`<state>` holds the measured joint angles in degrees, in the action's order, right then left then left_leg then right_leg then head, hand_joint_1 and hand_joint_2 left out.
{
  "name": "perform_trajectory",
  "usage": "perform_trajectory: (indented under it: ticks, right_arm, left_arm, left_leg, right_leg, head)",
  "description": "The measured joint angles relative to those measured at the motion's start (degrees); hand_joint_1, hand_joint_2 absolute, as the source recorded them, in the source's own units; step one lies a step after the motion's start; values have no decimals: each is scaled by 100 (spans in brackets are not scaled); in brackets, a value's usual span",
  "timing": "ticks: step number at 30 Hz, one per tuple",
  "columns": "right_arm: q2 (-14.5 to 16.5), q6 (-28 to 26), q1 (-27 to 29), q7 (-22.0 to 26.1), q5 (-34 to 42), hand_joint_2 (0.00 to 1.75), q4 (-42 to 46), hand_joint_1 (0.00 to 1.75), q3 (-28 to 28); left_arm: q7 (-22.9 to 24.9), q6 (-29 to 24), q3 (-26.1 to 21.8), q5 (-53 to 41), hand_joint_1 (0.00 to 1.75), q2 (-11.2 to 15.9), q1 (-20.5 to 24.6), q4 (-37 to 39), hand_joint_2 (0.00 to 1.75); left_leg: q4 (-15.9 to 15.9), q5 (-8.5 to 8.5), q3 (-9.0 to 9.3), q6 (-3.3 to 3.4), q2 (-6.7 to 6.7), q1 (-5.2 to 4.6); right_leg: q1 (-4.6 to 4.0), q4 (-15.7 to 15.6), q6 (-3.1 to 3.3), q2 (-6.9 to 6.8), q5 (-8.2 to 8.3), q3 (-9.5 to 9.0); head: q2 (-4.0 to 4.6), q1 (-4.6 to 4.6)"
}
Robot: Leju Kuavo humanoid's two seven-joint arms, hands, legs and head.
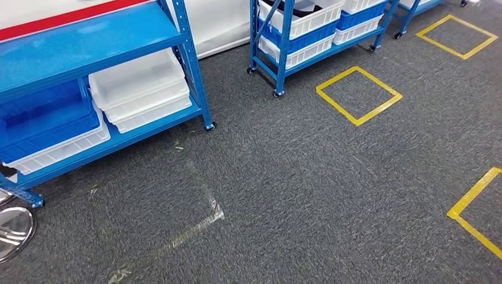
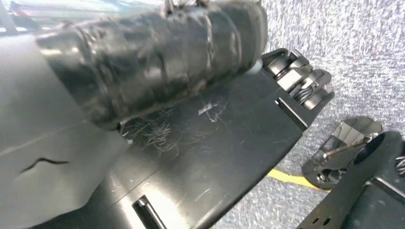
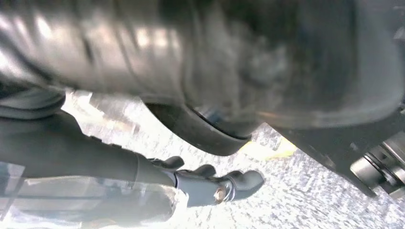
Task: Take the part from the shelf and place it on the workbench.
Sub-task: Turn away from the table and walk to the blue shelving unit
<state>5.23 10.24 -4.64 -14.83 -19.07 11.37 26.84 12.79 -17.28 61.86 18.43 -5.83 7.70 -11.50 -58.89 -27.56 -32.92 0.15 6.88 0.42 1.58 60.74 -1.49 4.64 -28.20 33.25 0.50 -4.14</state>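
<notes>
A blue wheeled shelf (image 1: pixel 190 65) stands at the left of the head view. It carries stacked white bins (image 1: pixel 142 89) and a blue bin (image 1: pixel 41 118) on its low level. I cannot tell what the bins hold. A second blue shelf (image 1: pixel 284 47) stands farther back, and something dark lies in its top white bin (image 1: pixel 302 7). In the right wrist view my right hand (image 3: pixel 210 183) hangs over the grey carpet with its fingers (image 3: pixel 168 163) loosely stretched. A glossy translucent thing (image 3: pixel 86 200) lies along the hand, and whether the hand holds it is unclear. My left hand's grey cover (image 2: pixel 43 143) shows with the fingers hidden.
Grey carpet (image 1: pixel 296 177) spreads ahead and to the right. Yellow tape squares (image 1: pixel 358 94) (image 1: pixel 456 35) and a yellow corner (image 1: pixel 473 213) mark it. A square of clear tape (image 1: pixel 177 236) lies near the left shelf. A round silver base shows at the lower left edge.
</notes>
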Motion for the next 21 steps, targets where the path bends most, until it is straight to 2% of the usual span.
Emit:
perform_trajectory:
  ticks: [1,2,4,5,6,8,9,10,11,13,15,16,17,18,19,21]
  right_arm:
    - [0,-1,2,-3,4,0,0,0,1]
    - [-2,-1,4,-5,6,0,0,0,2]
    - [-3,-1,-3,-6,10,0,0,0,3]
    - [-4,-1,-7,-5,14,0,0,0,4]
    - [-7,2,-6,-7,19,0,-1,0,4]
    - [-15,8,5,-11,28,0,-3,0,5]
    - [-20,11,7,-14,30,0,-4,0,5]
    - [-22,13,4,-14,32,0,-4,0,6]
    - [-23,14,-3,-14,35,0,-4,0,7]
    - [-22,15,-16,-14,39,0,-2,0,10]
    - [-21,31,-20,-14,43,0,-1,0,15]
    - [-20,49,-22,-14,46,0,-1,0,21]
    - [-16,66,-24,-14,53,0,1,0,27]
    - [-14,82,-29,-15,60,0,2,0,37]
    - [-13,92,-34,-16,69,0,3,0,44]
    - [-14,104,-37,-19,90,0,4,0,54]
  left_arm:
    - [1,1,0,1,0,1,-1,0,0]
    - [3,2,0,-1,0,1,-4,0,0]
    - [15,12,0,-9,0,2,-4,0,0]
    - [21,19,0,-17,0,3,5,0,0]
    - [25,25,1,-28,0,5,18,0,0]
    - [26,32,0,-44,0,11,51,0,0]
    - [28,37,0,-48,0,14,53,0,0]
    - [32,44,0,-49,0,17,47,0,0]
    - [38,54,1,-48,0,21,33,0,0]
    - [56,74,2,-47,0,26,-3,1,0]
    - [73,89,2,-49,0,31,-24,2,0]
    - [79,96,3,-51,0,32,-30,2,0]
    - [81,104,3,-54,0,32,-35,2,0]
    - [84,111,4,-60,0,28,-38,2,0]
    - [89,119,5,-68,0,25,-38,2,0]
    - [99,134,9,-89,0,19,-31,2,0]
  left_leg:
    - [5,10,-29,-36,53,13]
    - [-15,3,-48,-67,19,16]
    - [-246,-125,-163,-115,-258,1]
    - [-544,-272,-300,-133,-450,-8]
    - [-909,-440,-481,-146,-571,-13]
    - [-1536,-667,-773,-155,-646,-10]
    - [-1588,-628,-783,-145,-650,-11]
    - [-1426,-486,-684,-123,-662,-15]
    - [-1093,-276,-503,-86,-700,-25]
    - [-359,-14,-134,11,-950,-92]
    - [-45,6,-4,83,-1125,-166]
    - [0,17,-8,106,-1092,-187]
    - [35,40,6,128,-1016,-166]
    - [90,66,29,146,-946,-148]
    - [142,92,61,166,-884,-124]
    - [193,120,100,199,-770,-100]
  right_leg:
    - [0,-2,35,-65,8,-8]
    - [-7,-19,71,-133,15,-21]
    - [-10,-57,144,-268,18,-62]
    - [-26,-63,174,-351,9,-79]
    - [-46,-64,199,-441,-5,-91]
    - [-86,-59,236,-634,-33,-112]
    - [-101,-57,245,-716,-47,-124]
    - [-115,-56,250,-784,-61,-139]
    - [-126,-55,251,-849,-78,-160]
    - [-148,-66,239,-946,-103,-193]
    - [-165,-88,203,-1058,-108,-200]
    - [-174,-96,179,-1126,-107,-208]
    - [-171,-108,149,-1166,-119,-216]
    - [-165,-88,120,-1105,-150,-224]
    - [-153,14,92,-970,-224,-191]
    - [-123,561,45,-619,-494,69]
  head:
    - [0,-2]
    - [0,-6]
    - [0,-40]
    - [0,-60]
    - [0,-75]
    - [0,-76]
    - [0,-76]
    - [0,-76]
    - [0,-77]
    - [0,-71]
    - [0,-70]
    - [0,-73]
    - [0,-70]
    - [0,-66]
    - [0,-62]
    - [0,-56]
